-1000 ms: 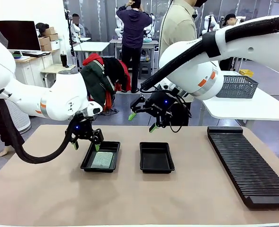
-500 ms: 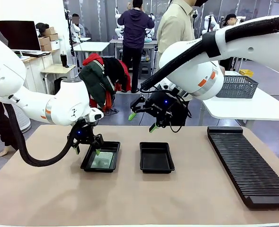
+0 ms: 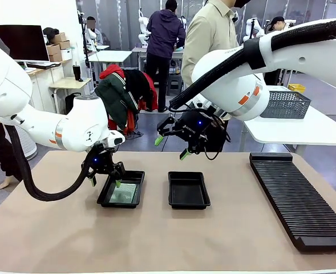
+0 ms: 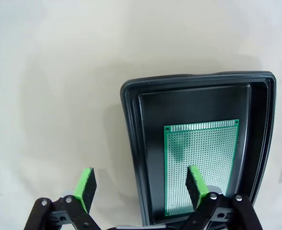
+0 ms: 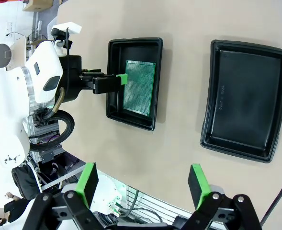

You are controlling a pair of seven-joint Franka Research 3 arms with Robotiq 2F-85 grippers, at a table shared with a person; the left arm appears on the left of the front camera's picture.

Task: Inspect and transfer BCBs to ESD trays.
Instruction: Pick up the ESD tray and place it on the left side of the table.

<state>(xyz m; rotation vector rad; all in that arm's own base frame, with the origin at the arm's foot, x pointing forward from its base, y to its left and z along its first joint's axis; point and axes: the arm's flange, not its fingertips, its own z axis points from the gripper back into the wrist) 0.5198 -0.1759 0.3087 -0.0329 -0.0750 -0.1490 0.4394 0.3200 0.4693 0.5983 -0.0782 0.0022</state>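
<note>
A green BCB (image 4: 212, 153), patterned with a fine grid of pale dots, is shown in the plain black left ESD tray (image 3: 106, 197); the right ESD tray (image 3: 189, 191) is equally black. A black ribbed rack (image 3: 299, 202) is seen at the beige table's (image 3: 156, 245) right edge.

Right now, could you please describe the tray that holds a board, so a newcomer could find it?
On the tan table, two shallow black trays sit side by side, left of the long ribbed rack. Take the one farther from the rack, by the left gripper. Unlike its bare neighbour, it holds a green perforated board.
</note>
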